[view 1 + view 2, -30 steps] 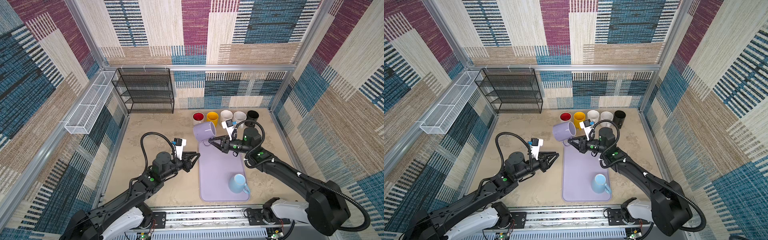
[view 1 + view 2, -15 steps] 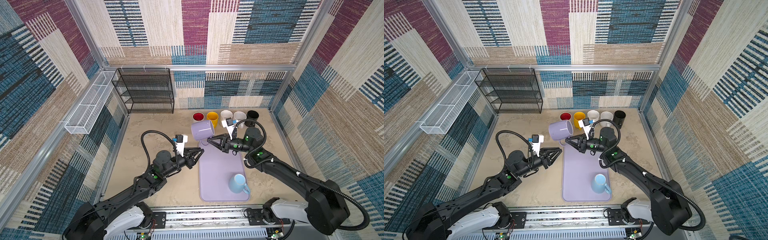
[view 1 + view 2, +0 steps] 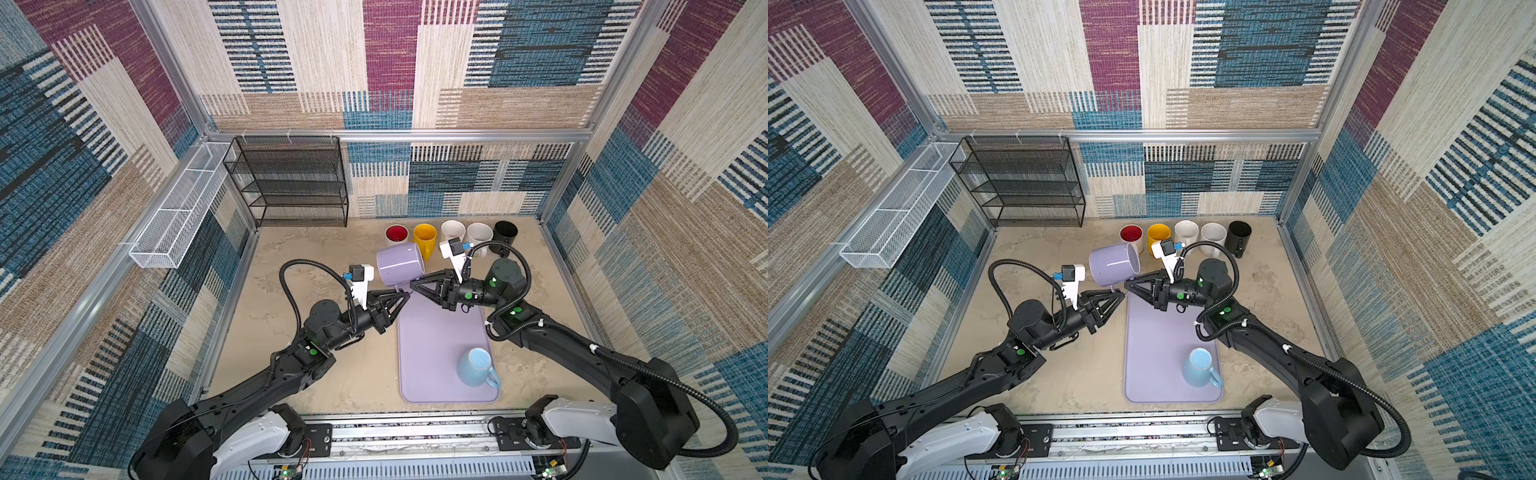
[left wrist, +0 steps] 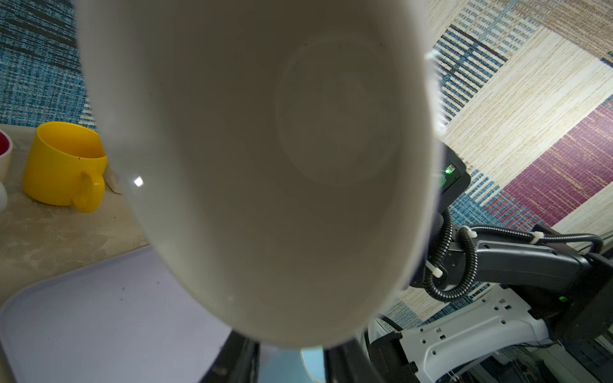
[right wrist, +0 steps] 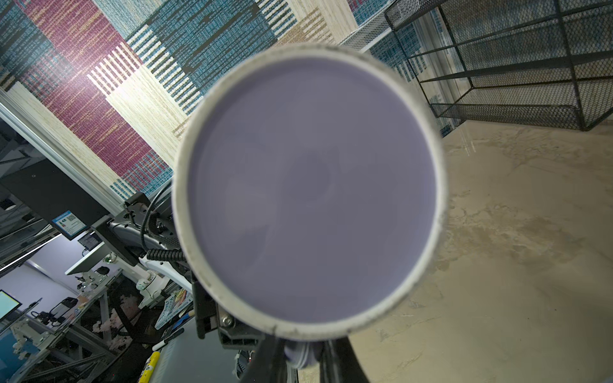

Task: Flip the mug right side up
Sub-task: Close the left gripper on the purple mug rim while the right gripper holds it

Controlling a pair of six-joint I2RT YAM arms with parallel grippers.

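Standing mug (image 3: 476, 365) on tray (image 3: 432, 345); mug row (image 3: 452, 228) behind

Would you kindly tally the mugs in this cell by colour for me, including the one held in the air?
lavender mug: 1
light blue mug: 1
red-lined mug: 1
yellow mug: 1
white mugs: 2
black mug: 1
Total: 7

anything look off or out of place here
The lilac ceramic mug: it hangs sideways in the air near the far end of the lilac plastic tray, held by its handle in the right gripper. The light blue mug stands upside down.
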